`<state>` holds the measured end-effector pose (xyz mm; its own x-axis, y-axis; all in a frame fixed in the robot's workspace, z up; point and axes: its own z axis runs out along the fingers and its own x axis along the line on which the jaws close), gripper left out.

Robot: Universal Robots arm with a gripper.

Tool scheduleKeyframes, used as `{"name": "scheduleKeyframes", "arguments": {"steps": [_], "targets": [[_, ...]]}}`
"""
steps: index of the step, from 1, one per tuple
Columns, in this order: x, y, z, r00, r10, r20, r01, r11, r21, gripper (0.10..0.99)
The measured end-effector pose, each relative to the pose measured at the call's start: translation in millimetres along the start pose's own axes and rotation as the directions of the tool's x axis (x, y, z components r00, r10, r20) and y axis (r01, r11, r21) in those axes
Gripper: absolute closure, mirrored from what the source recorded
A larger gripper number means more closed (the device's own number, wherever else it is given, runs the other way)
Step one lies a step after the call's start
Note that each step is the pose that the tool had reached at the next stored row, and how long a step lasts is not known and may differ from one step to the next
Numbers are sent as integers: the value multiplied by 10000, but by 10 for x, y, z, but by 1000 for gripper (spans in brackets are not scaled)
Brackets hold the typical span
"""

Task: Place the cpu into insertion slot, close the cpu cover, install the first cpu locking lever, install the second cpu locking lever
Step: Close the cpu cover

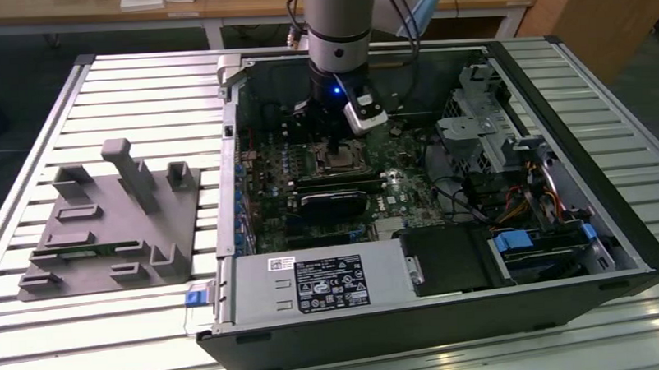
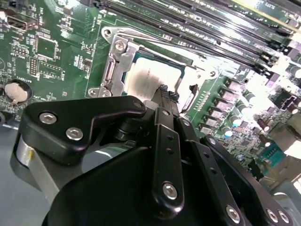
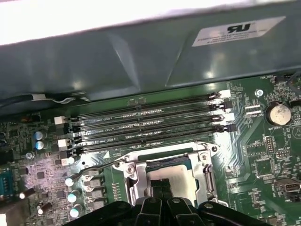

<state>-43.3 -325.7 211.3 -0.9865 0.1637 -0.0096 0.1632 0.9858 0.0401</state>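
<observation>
The cpu (image 3: 175, 175) lies flat in the insertion slot on the green motherboard, its dull silver top also visible in the second wrist view (image 2: 143, 77). The silver cpu cover (image 3: 134, 178) lies down around it, framing it (image 2: 113, 66). A thin wire locking lever (image 3: 96, 167) sticks out sideways from the socket, unlatched. My gripper (image 2: 165, 90) is shut, its black fingertips together just above the cpu's edge (image 3: 162, 184). In the exterior view the arm reaches straight down into the open computer case, with the gripper (image 1: 334, 145) over the socket (image 1: 338, 157).
Several memory slots (image 3: 146, 126) run beside the socket, under the case wall (image 3: 141, 61). A black card (image 1: 333, 203) sits nearer the power supply (image 1: 322, 280). Drive cage and cables (image 1: 505, 171) fill the exterior view's right. A grey fixture (image 1: 106, 226) stands on the slatted table.
</observation>
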Motion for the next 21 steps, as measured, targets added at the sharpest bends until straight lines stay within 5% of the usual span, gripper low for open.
{"name": "scheduleKeyframes", "arguments": {"steps": [9,21], "targets": [[129,-33,36,9997,-237,7,237,9997,-13,980],[179,-51,110,9978,-670,-11,670,9977,-72,980]]}}
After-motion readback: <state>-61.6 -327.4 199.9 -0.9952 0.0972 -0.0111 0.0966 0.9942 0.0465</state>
